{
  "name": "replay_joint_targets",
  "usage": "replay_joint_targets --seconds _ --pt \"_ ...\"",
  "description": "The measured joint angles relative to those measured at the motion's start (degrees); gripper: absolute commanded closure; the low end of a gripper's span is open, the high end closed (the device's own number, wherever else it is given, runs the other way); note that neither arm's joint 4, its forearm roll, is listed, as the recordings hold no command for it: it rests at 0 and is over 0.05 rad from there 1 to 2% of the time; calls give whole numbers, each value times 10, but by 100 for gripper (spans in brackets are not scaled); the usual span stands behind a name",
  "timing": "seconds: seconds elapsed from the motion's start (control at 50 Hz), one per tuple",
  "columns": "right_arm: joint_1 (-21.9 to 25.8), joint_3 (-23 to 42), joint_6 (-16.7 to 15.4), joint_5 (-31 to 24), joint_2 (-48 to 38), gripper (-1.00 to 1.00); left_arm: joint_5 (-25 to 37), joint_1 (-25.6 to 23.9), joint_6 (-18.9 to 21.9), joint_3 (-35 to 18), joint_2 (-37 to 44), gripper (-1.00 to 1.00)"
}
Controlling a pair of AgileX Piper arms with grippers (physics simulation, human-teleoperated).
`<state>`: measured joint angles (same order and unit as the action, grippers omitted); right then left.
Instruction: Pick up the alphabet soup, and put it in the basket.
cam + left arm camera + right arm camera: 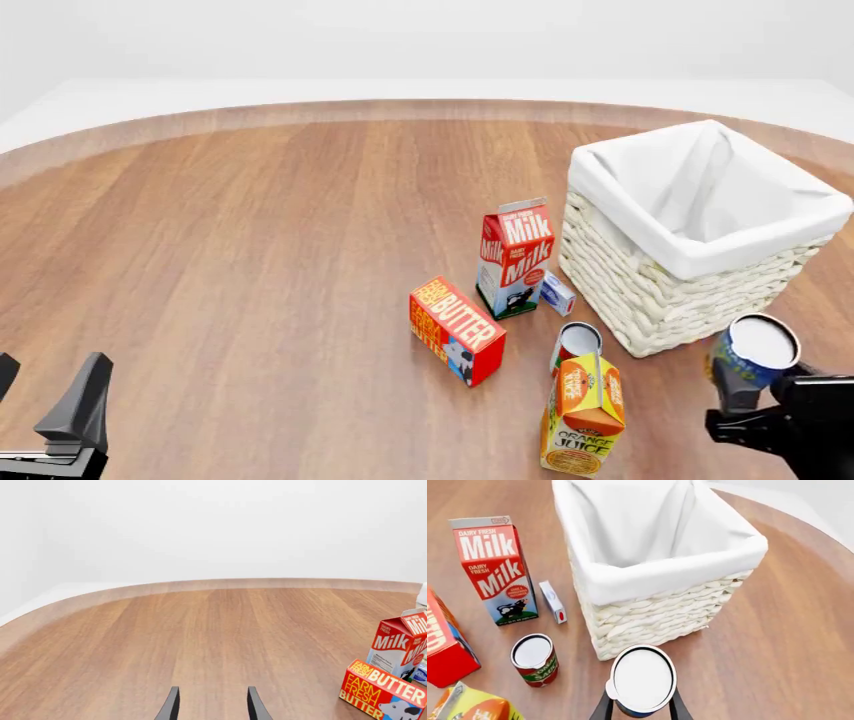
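One can in hand: alphabet soup (pixel 642 680) clamped upright in right end effector (pixel 640 707), just beside basket (pixel 660 580). Raise above rim, center over lining, then release. Left end effector (pixel 212 702) open, empty.

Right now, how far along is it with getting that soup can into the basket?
The pick-up looks done: the right gripper is shut on the alphabet soup, which looks lifted off the table. In hand is carrying it; the can sits just outside the basket. Left: move over the opening and release. The left gripper is open, holding nothing.
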<state>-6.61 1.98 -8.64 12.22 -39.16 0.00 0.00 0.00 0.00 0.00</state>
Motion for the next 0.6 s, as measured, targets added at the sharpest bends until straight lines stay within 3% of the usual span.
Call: replay_joint_targets --seconds 0.3,0.6 --pt "-2 34 -7 -81 79 100 0 0 0 0 0 -100" --pt "2 74 -9 -113 103 100 0 0 0 0 0 -100"
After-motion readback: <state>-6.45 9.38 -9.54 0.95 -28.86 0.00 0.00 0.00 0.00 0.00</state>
